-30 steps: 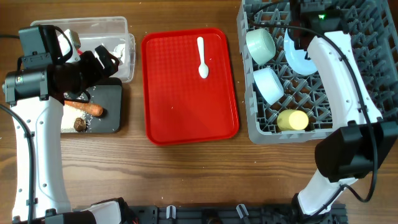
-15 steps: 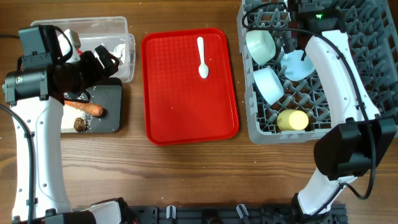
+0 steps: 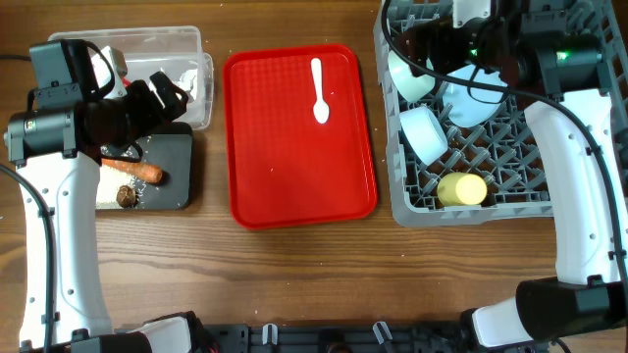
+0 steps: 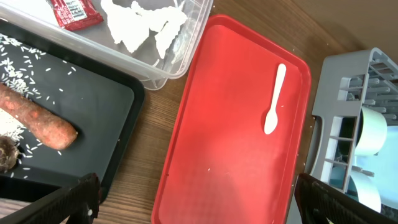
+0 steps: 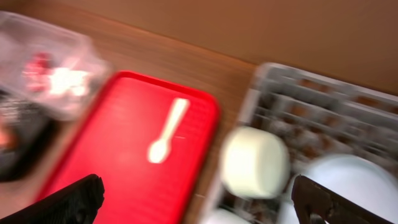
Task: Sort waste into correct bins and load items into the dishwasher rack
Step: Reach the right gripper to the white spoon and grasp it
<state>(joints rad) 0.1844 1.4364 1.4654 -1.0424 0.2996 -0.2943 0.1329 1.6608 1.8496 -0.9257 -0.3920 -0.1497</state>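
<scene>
One item is not yet racked: the white spoon (image 3: 319,90), lying flat near the twelve o'clock end of the red tray (image 3: 294,186). The right hand (image 5: 200,202) hangs wide open and empty over the dishwasher rack (image 3: 491,214), at three o'clock of that tray. The left hand (image 4: 199,200), equally spread, holds nothing by the black tray (image 3: 175,147) at nine. Trouble I'd expect: fingers skidding off so thin a handle and shoving it along, or the spoon slipping through the rack's grid.
</scene>
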